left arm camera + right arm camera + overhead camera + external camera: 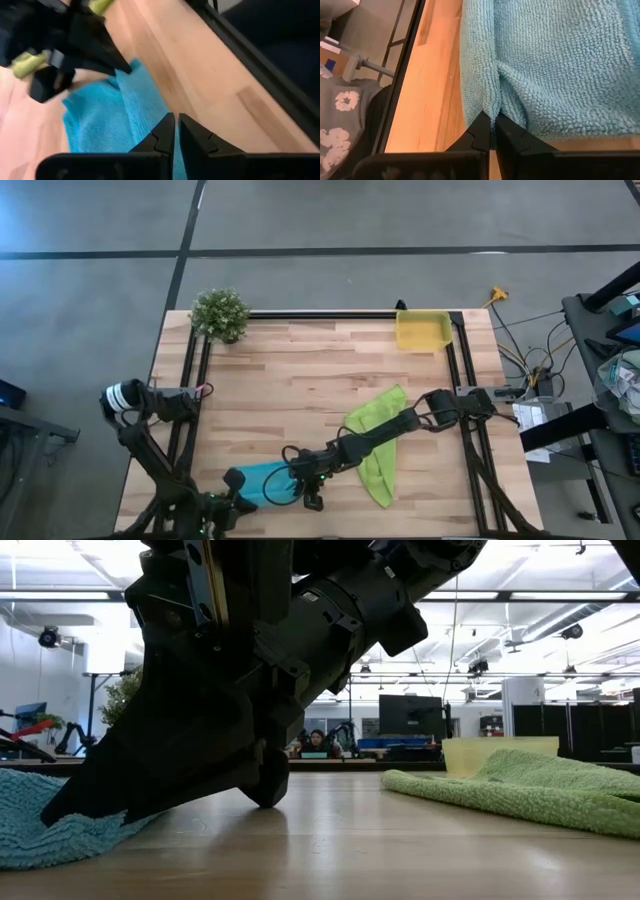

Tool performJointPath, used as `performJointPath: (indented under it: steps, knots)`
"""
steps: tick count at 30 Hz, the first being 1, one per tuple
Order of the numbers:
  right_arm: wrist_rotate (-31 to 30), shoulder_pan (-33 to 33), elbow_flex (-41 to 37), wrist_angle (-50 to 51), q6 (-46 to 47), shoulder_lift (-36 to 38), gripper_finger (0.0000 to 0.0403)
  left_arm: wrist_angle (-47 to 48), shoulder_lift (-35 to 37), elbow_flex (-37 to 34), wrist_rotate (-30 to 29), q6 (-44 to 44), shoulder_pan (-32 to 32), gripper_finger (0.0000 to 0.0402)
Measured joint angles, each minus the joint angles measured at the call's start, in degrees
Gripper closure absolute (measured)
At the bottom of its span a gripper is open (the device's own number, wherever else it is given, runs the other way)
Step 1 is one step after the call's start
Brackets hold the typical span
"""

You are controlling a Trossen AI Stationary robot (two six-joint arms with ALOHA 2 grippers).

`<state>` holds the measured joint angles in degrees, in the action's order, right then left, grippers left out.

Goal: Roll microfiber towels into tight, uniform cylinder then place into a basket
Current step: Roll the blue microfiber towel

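Left claw (173, 131): at the table's near edge, low over the near-left part of the turquoise towel; its two dark fingers stand pressed together. No cloth shows between the tips in its own wrist view; whether it pinches the towel cannot be told.
Right claw (492, 131): reached across from the right side to the near middle of the table, just beside the left claw; fingers shut on a pinched-up fold at the turquoise towel's edge.
Turquoise towel (268, 481): lies bunched on the wood between the two claws, under and ahead of the left claw, its edge gathered into a ridge at the right claw's tips. In the low view it shows as a rumpled heap under the dark gripper body.
Lime-green towel (378, 443): spread loosely on the table just beyond and to the right of the right claw, lying under that arm's forearm, apart from the turquoise cloth.
Yellow basket (422, 330): at the far right corner of the table, well apart from both claws and from both towels.
Potted plant (220, 313): at the far left corner, well apart from the claws.
Table (300, 380): light wooden planks with a dark frame rail along its edges.
Room behind: a person sits at a desk far beyond the table in the low view.
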<state>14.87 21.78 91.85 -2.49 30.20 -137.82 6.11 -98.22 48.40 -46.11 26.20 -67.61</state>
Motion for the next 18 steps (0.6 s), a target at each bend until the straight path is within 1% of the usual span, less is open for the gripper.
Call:
performJointPath:
  steps: [3, 9, 11, 15, 18]
  knots:
    - [0.0, 0.0, 0.0, 0.0, 0.0, 0.0, 0.0394, 0.2, 0.9, 0.0, -1.1, -0.3, 0.2, 0.0392]
    - [-0.2, 0.3, 0.0, -0.1, -0.2, 0.0, 0.0394, 0.5, -0.5, -0.4, -0.7, -1.0, 0.8, 0.0391]
    - [-0.2, 0.3, 0.0, -0.1, -0.2, 0.0, 0.0394, 0.4, -1.2, -0.7, 0.2, -0.7, 0.9, 0.0391]
    - [-0.2, 0.3, 0.0, -0.2, -0.2, 0.0, 0.0394, 1.0, -2.7, -2.6, 1.7, 4.1, 1.0, 0.0391]
    - [-0.2, 0.4, 0.0, -0.2, -0.2, 0.0, 0.0394, 2.9, -3.7, -3.8, 1.7, 9.9, 1.1, 0.0391]
